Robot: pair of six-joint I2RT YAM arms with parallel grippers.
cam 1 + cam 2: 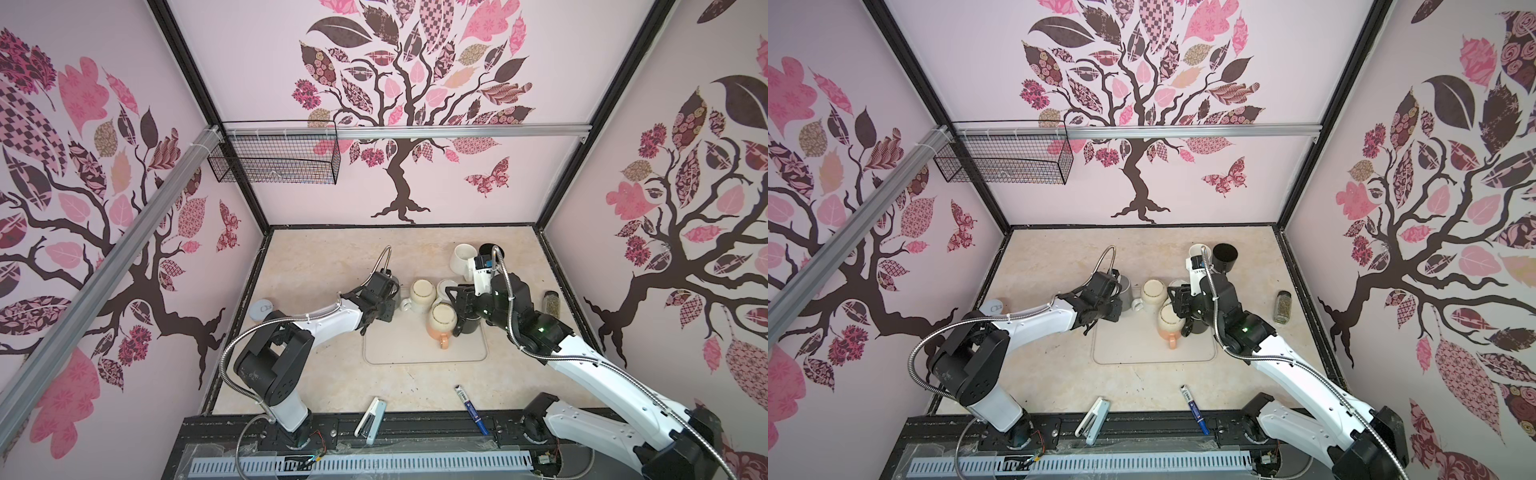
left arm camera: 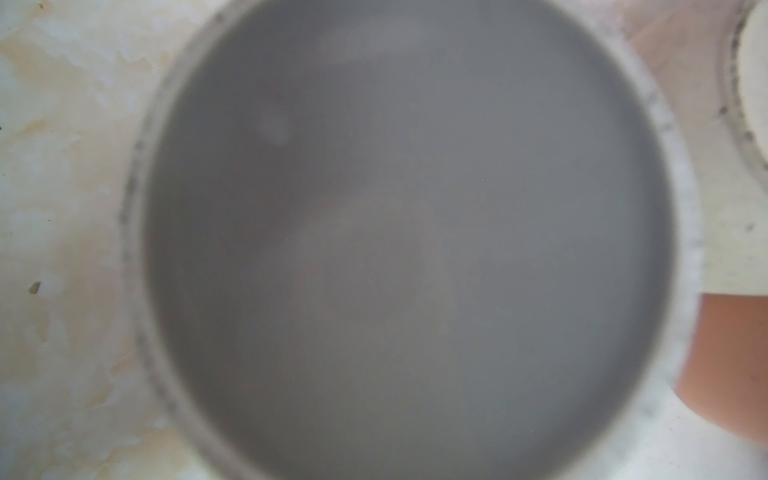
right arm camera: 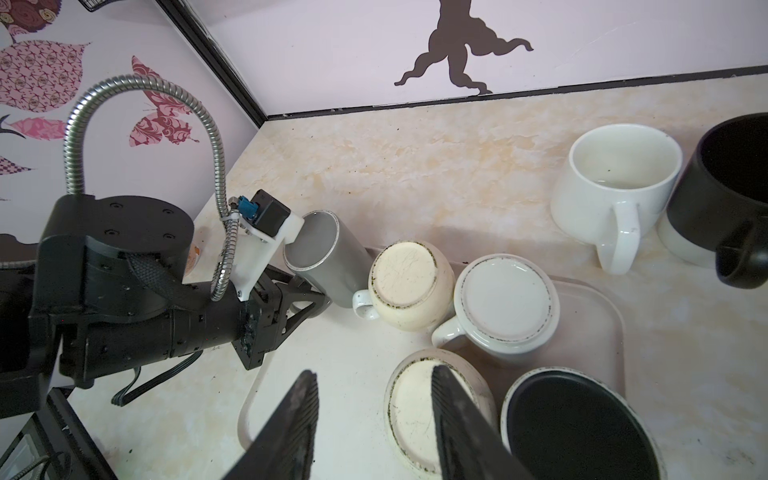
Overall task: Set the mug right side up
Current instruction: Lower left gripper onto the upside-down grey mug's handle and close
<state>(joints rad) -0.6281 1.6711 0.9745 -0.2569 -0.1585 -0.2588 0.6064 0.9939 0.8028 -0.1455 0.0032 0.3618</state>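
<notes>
Tabletop of cream marbled laminate [image 1: 332,270], seen from above, w/ two robot arms reaching in. Nearest us lie a white oblong gadget [image 1: 370,420] & a blue-and-white marker pen [image 1: 471,409], well apart. Next comes a pale rounded plastic tray [image 1: 424,360]. On it we see mugs upside down: a cream-and-orange ceramic mug [image 1: 441,323], handle toward us, a black ceramic mug [image 3: 577,428] just beside it, then a white ceramic mug [image 3: 505,299] &, at the tray's far edge, a cream ceramic mug [image 3: 405,282] w/ white handle. The right gripper [image 3: 374,374] hovers low at the cream-and-orange ceramic mug, jaws apart, nothing btwn them; one finger crosses above that mug's base. Just left of the cream ceramic mug stands the grey cylindrical mug [image 3: 328,257], upside down, base up; the left wrist view looks straight down onto it. The left gripper [image 3: 311,294] sits against its lower side; we cannot tell whether the jaws grip it. Level w/ these: a round grey lid [image 1: 262,309] far left, a glass spice jar [image 1: 551,301] far right. Farther back, an upright white mug [image 1: 462,257] & an upright black mug [image 1: 1225,255] stand side by side. On the back wall hangs a black wire basket [image 1: 274,160].
</notes>
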